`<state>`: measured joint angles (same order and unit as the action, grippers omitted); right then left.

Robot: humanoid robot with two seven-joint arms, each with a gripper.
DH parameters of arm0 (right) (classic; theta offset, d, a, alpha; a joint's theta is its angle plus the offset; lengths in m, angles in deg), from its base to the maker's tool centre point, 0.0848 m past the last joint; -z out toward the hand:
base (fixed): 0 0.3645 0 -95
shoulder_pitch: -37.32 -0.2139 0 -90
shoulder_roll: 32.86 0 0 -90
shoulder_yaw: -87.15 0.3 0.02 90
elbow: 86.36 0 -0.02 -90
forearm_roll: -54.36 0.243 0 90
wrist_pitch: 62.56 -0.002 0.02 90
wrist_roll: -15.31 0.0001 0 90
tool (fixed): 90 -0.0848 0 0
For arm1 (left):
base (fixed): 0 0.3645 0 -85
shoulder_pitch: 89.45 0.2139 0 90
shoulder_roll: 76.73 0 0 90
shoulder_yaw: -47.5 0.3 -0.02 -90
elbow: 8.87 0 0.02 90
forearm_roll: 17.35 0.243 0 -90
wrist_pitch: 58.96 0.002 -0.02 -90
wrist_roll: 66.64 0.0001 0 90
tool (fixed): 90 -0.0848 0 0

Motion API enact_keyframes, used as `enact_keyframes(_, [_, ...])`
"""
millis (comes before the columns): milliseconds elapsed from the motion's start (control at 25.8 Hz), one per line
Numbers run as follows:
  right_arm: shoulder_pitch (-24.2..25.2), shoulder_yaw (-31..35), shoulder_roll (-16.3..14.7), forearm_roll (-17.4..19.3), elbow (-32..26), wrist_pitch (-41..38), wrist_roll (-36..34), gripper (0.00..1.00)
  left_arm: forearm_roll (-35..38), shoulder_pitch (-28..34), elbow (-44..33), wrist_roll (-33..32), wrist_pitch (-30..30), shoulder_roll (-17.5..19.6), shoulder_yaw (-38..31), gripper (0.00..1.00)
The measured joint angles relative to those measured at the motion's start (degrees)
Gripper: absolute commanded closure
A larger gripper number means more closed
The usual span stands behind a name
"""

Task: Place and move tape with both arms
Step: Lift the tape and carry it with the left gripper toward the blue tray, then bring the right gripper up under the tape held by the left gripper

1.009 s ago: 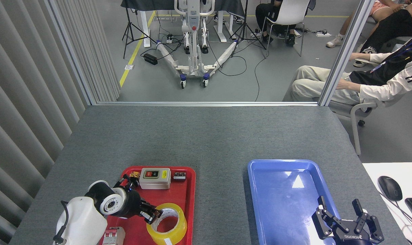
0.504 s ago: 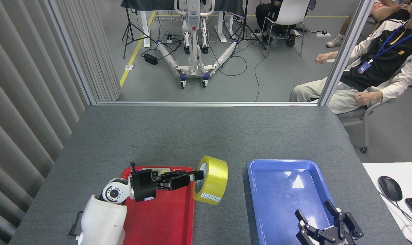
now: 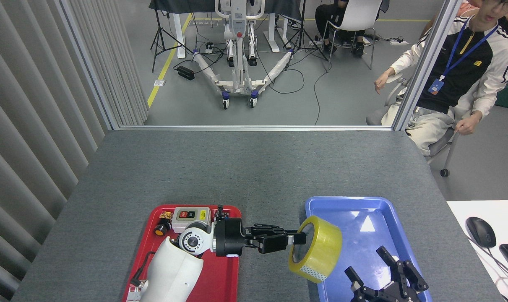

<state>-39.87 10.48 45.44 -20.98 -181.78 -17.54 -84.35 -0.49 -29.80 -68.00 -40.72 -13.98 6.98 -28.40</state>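
Head view crops the right pincer, fingers splayed apart; left pincer grips the glossy yellow tape on edge.

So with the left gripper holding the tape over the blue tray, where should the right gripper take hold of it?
Probably the right-facing rim of the tape. It hangs on edge, with the left gripper hooked at its core on the left. The open right gripper could come from the right over the blue tray and pinch the band.

Red tray at table's near-left, blue tray near-right. Switch box plus small parts in red tray's far end — person seated beyond far-right corner; mouse on side desk.
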Motion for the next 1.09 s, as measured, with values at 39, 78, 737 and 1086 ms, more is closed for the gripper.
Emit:
enact_keyframes(39, [0.49, -0.07, 0.00, 0.25, -0.35, -0.04, -0.06, 0.00, -0.02, 0.00, 0.06, 0.00, 0.00, -0.13, 0.14, 1.00])
enact_keyframes(78, [0.94, -0.05, 0.00, 0.63, -0.66, -0.04, -0.16, 0.00, -0.05, -0.02, 0.12, 0.00, 0.00, -0.18, 0.23, 1.00])
enact_keyframes(737, [5.70, -6.51, 0.41, 3.51, -6.23, -0.04, -0.35, 0.01, -0.08, 0.05, 0.65, -0.06, 0.00, -0.31, -0.13, 1.00])
enact_keyframes(1086, [5.36, -11.24, 0.38, 2.02, -7.04, -0.04, 0.31, 0.04, -0.01, 0.28, 1.08, -0.07, 0.00, -0.32, -0.13, 1.00])
